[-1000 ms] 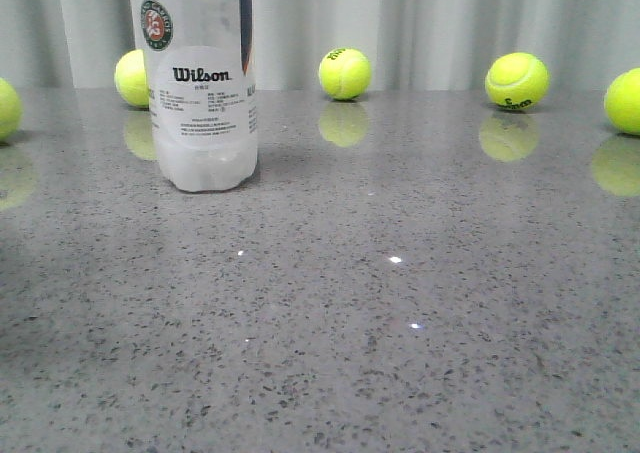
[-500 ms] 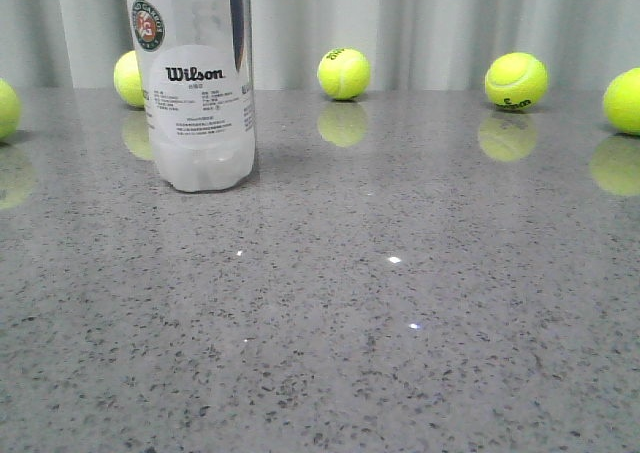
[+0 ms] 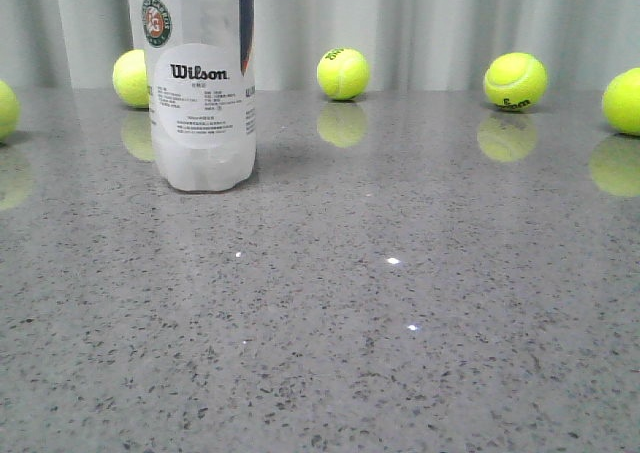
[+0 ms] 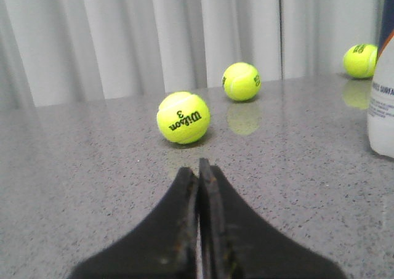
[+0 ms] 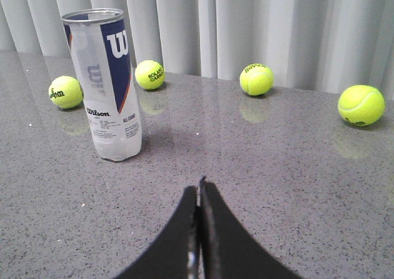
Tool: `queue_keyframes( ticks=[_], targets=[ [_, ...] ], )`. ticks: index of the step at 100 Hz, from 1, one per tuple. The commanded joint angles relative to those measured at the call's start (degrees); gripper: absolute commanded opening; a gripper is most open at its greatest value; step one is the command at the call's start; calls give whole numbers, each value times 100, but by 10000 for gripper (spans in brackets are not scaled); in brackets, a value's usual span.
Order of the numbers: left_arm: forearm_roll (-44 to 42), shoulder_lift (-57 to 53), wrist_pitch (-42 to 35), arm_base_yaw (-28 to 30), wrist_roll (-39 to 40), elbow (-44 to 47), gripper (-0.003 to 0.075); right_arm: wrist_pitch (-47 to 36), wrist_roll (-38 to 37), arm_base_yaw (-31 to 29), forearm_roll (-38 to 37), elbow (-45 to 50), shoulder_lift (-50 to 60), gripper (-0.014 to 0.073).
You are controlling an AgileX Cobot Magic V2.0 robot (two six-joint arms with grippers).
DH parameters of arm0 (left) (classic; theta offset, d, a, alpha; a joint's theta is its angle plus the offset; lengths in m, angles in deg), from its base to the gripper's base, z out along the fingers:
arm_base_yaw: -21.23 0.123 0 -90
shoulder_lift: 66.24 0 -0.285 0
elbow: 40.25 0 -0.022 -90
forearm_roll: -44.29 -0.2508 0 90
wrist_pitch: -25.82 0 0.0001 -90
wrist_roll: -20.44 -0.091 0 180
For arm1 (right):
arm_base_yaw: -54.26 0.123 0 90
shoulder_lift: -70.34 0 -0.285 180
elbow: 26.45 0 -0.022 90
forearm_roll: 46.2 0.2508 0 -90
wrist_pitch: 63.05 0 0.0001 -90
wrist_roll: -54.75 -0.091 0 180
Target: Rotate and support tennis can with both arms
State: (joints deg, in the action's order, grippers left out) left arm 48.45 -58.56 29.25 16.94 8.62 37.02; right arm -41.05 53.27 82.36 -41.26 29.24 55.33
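Observation:
The tennis can (image 3: 198, 83) stands upright on the grey table at the far left of the front view, its Wilson label and round logo facing the camera. It also shows whole in the right wrist view (image 5: 106, 85), silver rim up, and as a sliver in the left wrist view (image 4: 383, 94). My left gripper (image 4: 198, 168) is shut and empty, low over the table, well apart from the can. My right gripper (image 5: 198, 190) is shut and empty, a good way short of the can. Neither gripper shows in the front view.
Several yellow-green tennis balls lie along the back of the table before a grey curtain: one behind the can (image 3: 131, 78), one mid-back (image 3: 343, 73), two at the right (image 3: 515, 81). A ball (image 4: 183, 117) lies just ahead of my left gripper.
The can's label has wobbled slightly left and back to the right; the can stays upright in the same spot. The balls have not moved.

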Motion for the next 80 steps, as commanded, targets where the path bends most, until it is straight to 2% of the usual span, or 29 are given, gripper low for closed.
queue_keyframes(
  ticks=[1,13,23,80],
  targets=[
    [-169,-194,-118,165,261,252,-19,-446,4,-29,4,-151,-65,-60],
    [-524,-223,100,234,869,252,-19,-446,4,-29,4,-151,-71,-60],
    [-655,-223,108,234,1018,252,-19,-451,4,-29,4,-151,-71,-60],
    [-507,-223,94,222,1017,252,-19,-451,4,-29,4,-151,-71,-60]
  ],
)
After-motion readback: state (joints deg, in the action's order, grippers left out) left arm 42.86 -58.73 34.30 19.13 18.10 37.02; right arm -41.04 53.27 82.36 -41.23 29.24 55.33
